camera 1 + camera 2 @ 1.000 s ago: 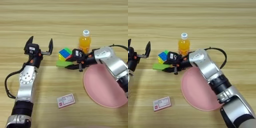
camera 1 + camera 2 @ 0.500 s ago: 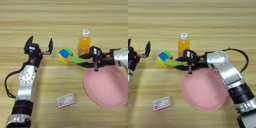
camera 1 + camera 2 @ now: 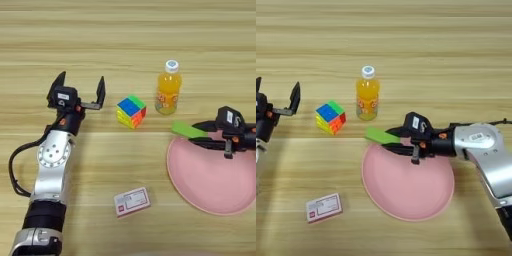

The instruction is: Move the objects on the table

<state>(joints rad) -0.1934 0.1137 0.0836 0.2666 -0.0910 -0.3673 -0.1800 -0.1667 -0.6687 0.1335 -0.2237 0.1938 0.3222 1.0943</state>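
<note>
Gripping green block (image 3: 382,135), right tool (image 3: 395,140)

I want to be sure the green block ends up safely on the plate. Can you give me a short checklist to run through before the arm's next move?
1. Grip: right gripper shut on the flat green rectangular block: ok.
2. Block over the big pink round plate: only at the plate's far-left rim, sticking out past it: not ok yet.
3. Small orange-juice bottle with white cap apart from block: close, but a gap shows: ok.
4. Multicoloured puzzle cube out of the way, left of the block: ok.
5. Left gripper open, idle left of the cube: ok.
6. Small red-and-white card box lies apart from the plate: ok.
</note>
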